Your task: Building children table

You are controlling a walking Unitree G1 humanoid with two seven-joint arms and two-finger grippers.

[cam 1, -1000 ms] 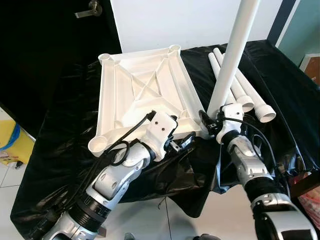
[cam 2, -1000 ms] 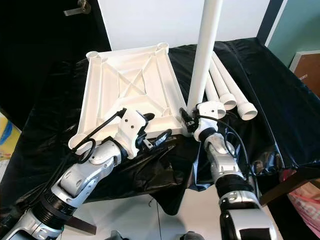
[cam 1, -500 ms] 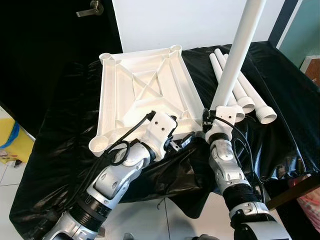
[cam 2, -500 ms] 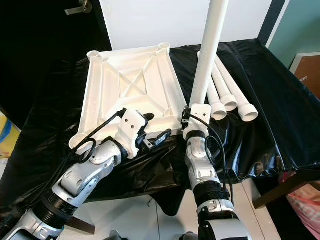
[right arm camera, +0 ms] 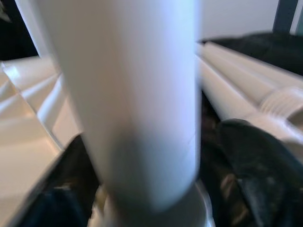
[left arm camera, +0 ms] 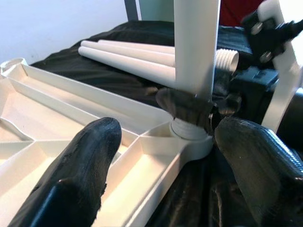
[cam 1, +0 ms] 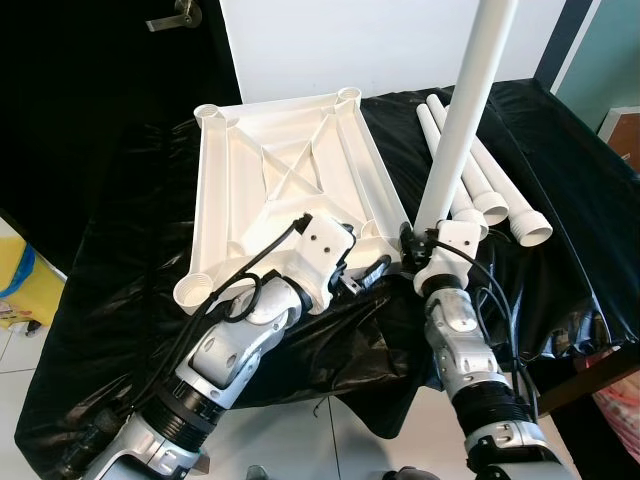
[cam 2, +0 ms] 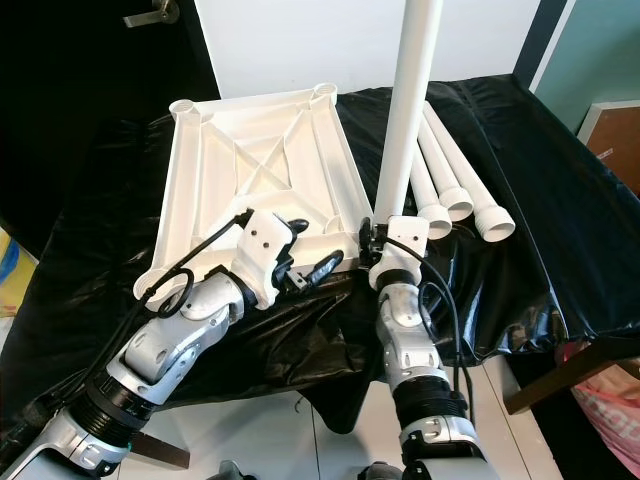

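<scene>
Right pincer point(cam 1: 415, 243) open around leg point(cam 1: 459, 115) (upright), socket-seated

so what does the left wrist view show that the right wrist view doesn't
Left wrist view: the left claw open by the tabletop's corner socket, with the right claw's finger by the upright leg just above it. Right wrist view: that leg close and blurred between the right claw's fingers. Both: spare legs lying behind.
</scene>
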